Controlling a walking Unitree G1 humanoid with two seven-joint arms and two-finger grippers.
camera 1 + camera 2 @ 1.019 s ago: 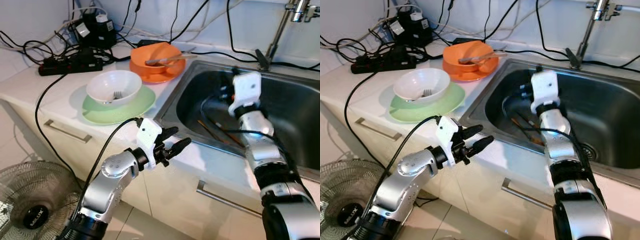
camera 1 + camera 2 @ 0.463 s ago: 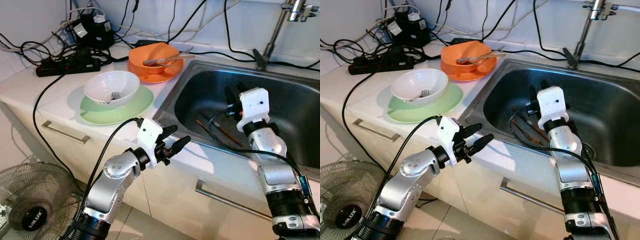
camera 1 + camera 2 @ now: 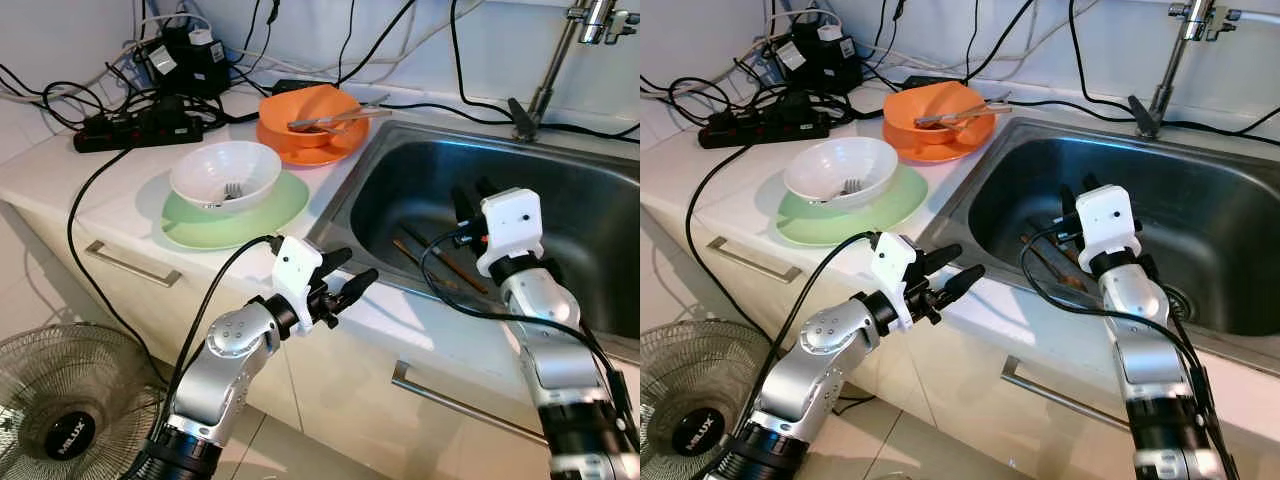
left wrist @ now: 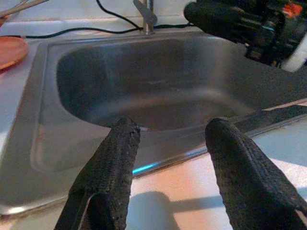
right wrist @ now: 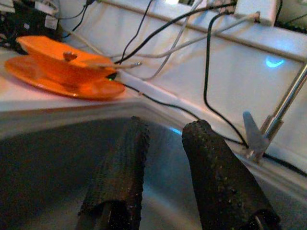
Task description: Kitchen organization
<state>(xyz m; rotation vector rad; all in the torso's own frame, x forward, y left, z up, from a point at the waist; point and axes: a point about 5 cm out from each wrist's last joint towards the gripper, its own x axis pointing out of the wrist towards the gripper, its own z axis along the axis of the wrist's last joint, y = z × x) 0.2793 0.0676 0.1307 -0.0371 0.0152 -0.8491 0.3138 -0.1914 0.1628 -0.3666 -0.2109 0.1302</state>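
My left gripper [image 3: 356, 270] hovers open and empty over the counter's front edge, at the near left corner of the steel sink [image 3: 590, 200]; it also appears in the left wrist view [image 4: 173, 127]. Inside the basin, my right gripper [image 3: 470, 192] is open with nothing between its fingers [image 5: 196, 143], above a pair of brown chopsticks [image 3: 440, 260] lying on the sink bottom. A white bowl [image 3: 225, 172] with a fork in it sits on a green plate [image 3: 270, 205]. Behind it stands an orange bowl [image 3: 310, 110] on an orange plate, with utensils laid across it.
A faucet [image 3: 560, 50] rises at the sink's back rim. A black power strip [image 3: 140, 125] and tangled cables crowd the back left of the counter. A floor fan [image 3: 60, 420] stands below left. Drawer handles [image 3: 130, 265] run along the cabinet front.
My right arm has drawn back from the sink's middle toward its front rim and slightly right. The left arm has barely moved. The dishes stay in place.
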